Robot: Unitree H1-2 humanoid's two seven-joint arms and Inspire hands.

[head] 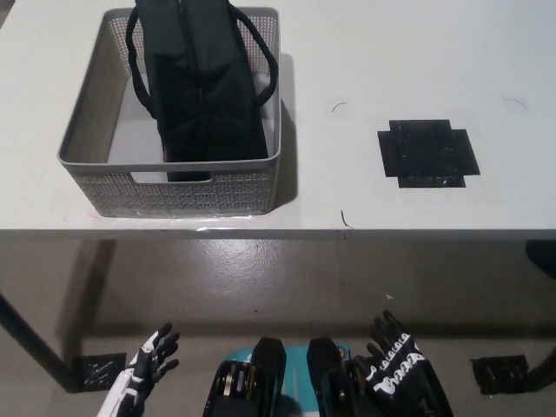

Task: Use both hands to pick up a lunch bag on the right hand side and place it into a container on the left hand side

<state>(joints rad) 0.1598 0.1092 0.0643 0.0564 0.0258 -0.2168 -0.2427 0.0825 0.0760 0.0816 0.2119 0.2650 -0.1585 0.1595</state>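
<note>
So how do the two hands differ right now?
The left hand is white and slim, at the lower left edge; the right hand is black with white markings and looks bulkier, at the lower right of middle. Both are open with fingers spread, below the table edge, holding nothing, well away from the bag in the basket.
</note>
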